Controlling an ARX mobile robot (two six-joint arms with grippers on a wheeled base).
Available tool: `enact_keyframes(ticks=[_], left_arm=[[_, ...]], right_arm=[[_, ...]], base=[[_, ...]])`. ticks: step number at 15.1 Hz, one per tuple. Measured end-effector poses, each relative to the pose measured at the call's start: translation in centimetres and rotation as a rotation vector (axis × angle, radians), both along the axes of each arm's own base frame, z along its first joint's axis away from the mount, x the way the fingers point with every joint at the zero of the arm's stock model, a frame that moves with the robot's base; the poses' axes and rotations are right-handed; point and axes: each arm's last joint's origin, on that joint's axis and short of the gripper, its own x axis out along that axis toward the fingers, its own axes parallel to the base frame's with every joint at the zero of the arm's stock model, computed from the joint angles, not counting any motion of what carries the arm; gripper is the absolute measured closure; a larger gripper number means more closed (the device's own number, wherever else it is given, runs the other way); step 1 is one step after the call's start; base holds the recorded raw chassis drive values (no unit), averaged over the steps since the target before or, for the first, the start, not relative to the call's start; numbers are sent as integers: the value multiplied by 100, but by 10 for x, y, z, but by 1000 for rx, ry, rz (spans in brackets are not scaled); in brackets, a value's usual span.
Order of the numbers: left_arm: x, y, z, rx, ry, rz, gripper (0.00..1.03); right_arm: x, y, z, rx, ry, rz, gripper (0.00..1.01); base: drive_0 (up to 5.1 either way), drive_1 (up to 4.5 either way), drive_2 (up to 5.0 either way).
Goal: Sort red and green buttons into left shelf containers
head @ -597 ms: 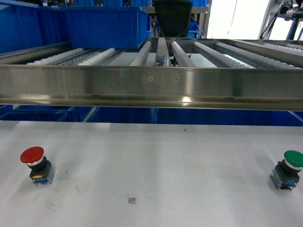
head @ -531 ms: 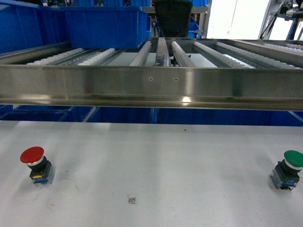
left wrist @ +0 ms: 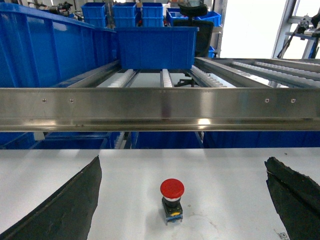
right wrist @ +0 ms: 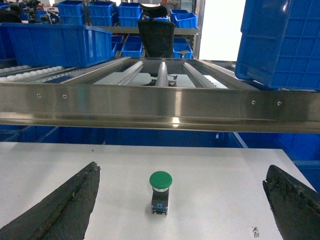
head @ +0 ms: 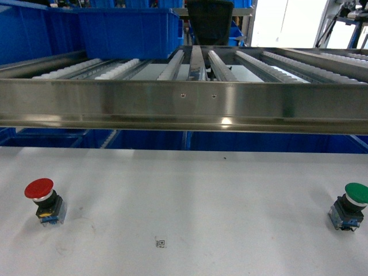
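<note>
While both arms sit back from the work, a white table (head: 184, 190) fills the lower half of the head view, and a steel roller shelf (head: 184, 106) runs the full width across the middle, its front rail level, roller lanes behind it. Two large blue bins (head: 129, 31) stand on the shelf at upper left of the head view, one centre-left and one (head: 23, 34) at the far left edge; the left wrist view shows the same pair, one bin (left wrist: 155, 47) on the rollers at top centre and a long blue wall (left wrist: 45, 47) at upper left. More blue bins (right wrist: 280, 42) at upper right of the right wrist view. A black chair back (head: 210, 20) at top centre of the head view, behind the shelf.

Red button (head: 41, 200) stands upright on the table at lower left of the head view, green button (head: 351, 204) upright at lower right edge, well apart from each other, both in front of the shelf rail.

Left gripper (left wrist: 185, 200): two dark fingers (left wrist: 65, 205) at the lower corners of its wrist view, spread wide, holding nothing, red button centred between them and touching neither. Right gripper (right wrist: 187, 202): fingers (right wrist: 62, 205) likewise wide apart, holding nothing, green button centred between, untouched

A tiny square marker (head: 161, 243) on the table at bottom centre of the head view
</note>
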Motion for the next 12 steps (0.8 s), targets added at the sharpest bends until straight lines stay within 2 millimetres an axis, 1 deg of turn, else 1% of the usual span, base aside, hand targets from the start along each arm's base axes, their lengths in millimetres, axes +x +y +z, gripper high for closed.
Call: enact_keyframes(ticks=[8,9,11,12], left_arm=[[0,1,1,12,-10,13,5],[-1,6,4,20,-42,45,5],[0,10,5,24,-56,55,5],[4,10,8,25,-72,45,5]], right_arm=[[0,0,1,0,-6,-1,3],[0,3,6,-2,-61,-9,3],[7,8,8,-2,-62,10,3],[12,9,9,-2,-57,16,3]], base=[[0,0,0],[0,0,0],[0,0,0],[0,0,0]])
